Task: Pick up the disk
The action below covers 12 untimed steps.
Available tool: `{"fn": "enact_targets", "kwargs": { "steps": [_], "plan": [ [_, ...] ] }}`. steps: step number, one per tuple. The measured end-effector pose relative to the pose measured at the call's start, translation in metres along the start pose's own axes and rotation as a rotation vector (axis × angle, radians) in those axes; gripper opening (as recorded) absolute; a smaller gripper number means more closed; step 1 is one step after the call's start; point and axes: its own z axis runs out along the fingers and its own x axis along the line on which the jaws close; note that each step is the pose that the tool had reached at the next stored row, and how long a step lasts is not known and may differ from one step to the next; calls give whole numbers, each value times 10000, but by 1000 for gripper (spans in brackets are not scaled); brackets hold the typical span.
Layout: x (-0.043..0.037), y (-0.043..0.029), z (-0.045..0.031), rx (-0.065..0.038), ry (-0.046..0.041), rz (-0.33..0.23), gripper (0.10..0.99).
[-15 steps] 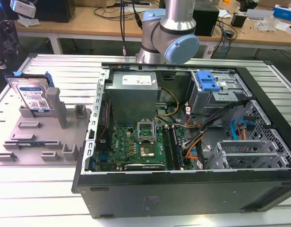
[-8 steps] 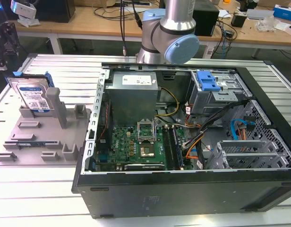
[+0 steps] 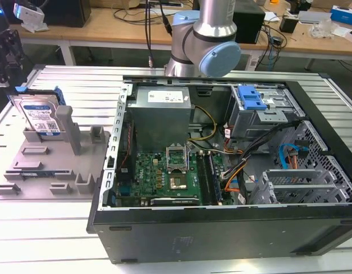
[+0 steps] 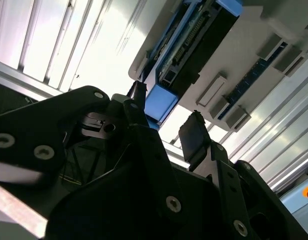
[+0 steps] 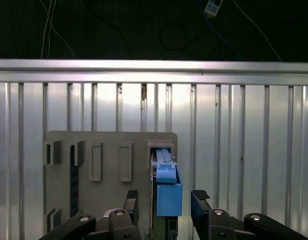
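Fingers (image 5: 200,199) of the gripper (image 5: 165,201) stand apart, one on each side of the disk (image 5: 168,192), with a gap showing between each finger and the disk's blue rail in the first wrist view. The disk stands on edge in a slot at one end of the grey plate (image 5: 109,150), and the gripper is lined up over that end, meeting the disk edge-on. In the second wrist view the two dark fingers (image 4: 194,134) flank the blue rail end while the disk's dark underside runs away across the plate. In the exterior view the disk (image 3: 42,117) stands upright at the plate's (image 3: 33,171) rear, label facing forward, beside a tall grey peg (image 3: 64,120). The arm's base and shoulder (image 3: 207,40) rise behind the open case (image 3: 222,171), which sits just beside the plate on the slatted table (image 3: 50,228). The arm's dark end (image 3: 4,54) hangs above the plate's rear, near the disk.
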Motion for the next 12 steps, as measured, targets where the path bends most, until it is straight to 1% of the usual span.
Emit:
{"fn": "enact_targets", "kwargs": {
  "steps": [4,12],
  "plan": [
    [0,-13,30,1,-1,-1,541],
    [0,-9,145,2,-1,-4,541]
  ]
}}
